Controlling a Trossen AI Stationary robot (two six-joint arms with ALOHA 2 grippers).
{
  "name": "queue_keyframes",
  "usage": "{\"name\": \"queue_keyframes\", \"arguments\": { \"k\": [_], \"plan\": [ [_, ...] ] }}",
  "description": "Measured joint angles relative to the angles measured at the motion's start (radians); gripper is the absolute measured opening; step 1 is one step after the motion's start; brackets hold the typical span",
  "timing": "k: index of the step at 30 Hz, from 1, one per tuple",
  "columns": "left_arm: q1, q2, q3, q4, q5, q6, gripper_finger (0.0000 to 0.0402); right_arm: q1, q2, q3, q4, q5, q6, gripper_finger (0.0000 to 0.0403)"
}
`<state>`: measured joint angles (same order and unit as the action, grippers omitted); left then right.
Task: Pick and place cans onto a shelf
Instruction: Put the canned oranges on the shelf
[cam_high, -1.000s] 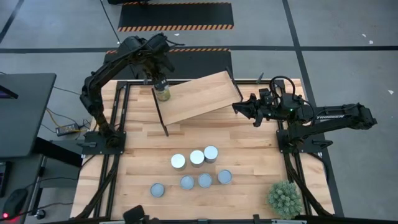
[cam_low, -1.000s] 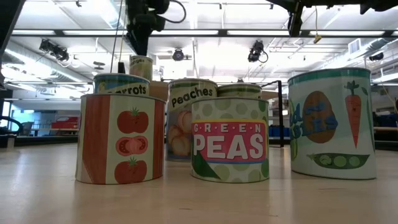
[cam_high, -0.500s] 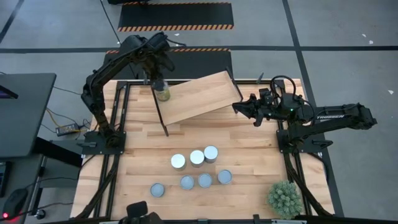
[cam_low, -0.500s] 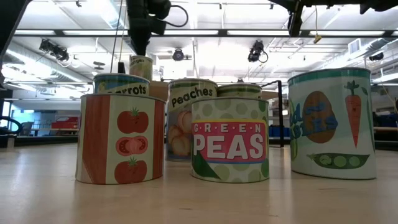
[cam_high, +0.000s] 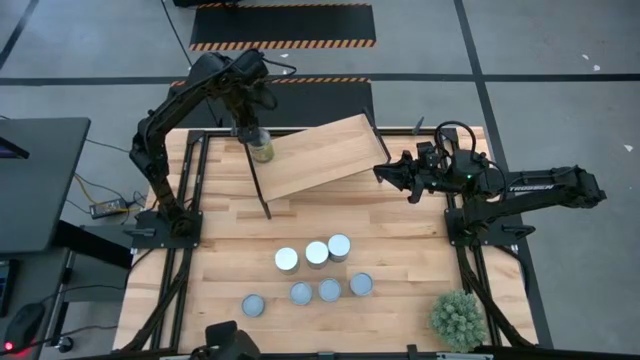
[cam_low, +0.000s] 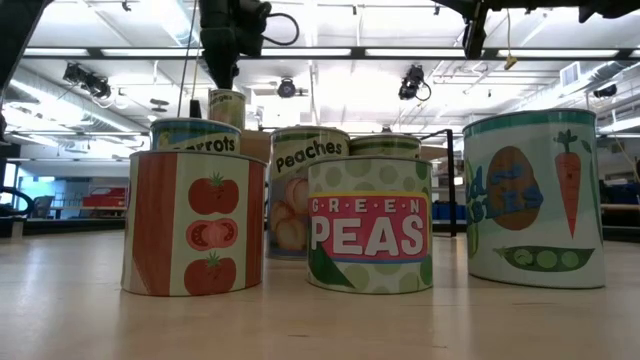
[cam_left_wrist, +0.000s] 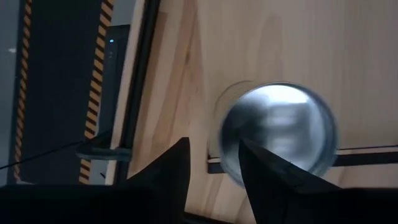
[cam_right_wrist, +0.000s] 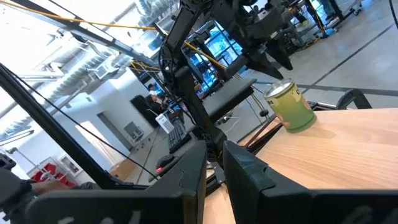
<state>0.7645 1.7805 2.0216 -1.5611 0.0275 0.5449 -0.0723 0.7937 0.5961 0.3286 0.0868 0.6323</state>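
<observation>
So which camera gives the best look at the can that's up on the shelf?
The right wrist view: the can stands unobstructed on the shelf, its yellow-green side visible. The left wrist view shows only its shiny lid. From above it is small; the low view shows it beyond nearer cans.

Cans: eight in total. One can (cam_high: 262, 149) stands on the shelf (cam_high: 320, 155), at 12 o'clock of the group. Seven cans (cam_high: 316, 253) stand on the table (cam_high: 400, 250), arranged as a row of three with a row of four at its 6 o'clock. Shelf: one. Plant ball (cam_high: 458, 318): one. Robot arms: two.
</observation>
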Motion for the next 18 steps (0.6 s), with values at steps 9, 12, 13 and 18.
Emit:
{"name": "queue_keyframes", "arguments": {
  "k": [9, 12, 13, 18],
  "plan": [
    [0.001, 0.013, 0.000, -0.010, 0.005, -0.016, 0.0142, 0.000, 0.000, 0.000, 0.000, 0.000, -0.004, 0.0062],
    [0.001, 0.013, 0.000, -0.010, 0.005, -0.033, 0.0142, 0.000, 0.000, 0.000, 0.000, 0.000, -0.004, 0.0062],
    [0.002, 0.013, 0.000, -0.010, 0.005, -0.035, 0.0142, 0.000, 0.000, 0.000, 0.000, 0.001, -0.004, 0.0062],
    [0.002, 0.013, 0.000, -0.010, 0.005, -0.043, 0.0141, 0.000, 0.000, 0.000, 0.010, 0.001, -0.005, 0.0062]
  ]
}}
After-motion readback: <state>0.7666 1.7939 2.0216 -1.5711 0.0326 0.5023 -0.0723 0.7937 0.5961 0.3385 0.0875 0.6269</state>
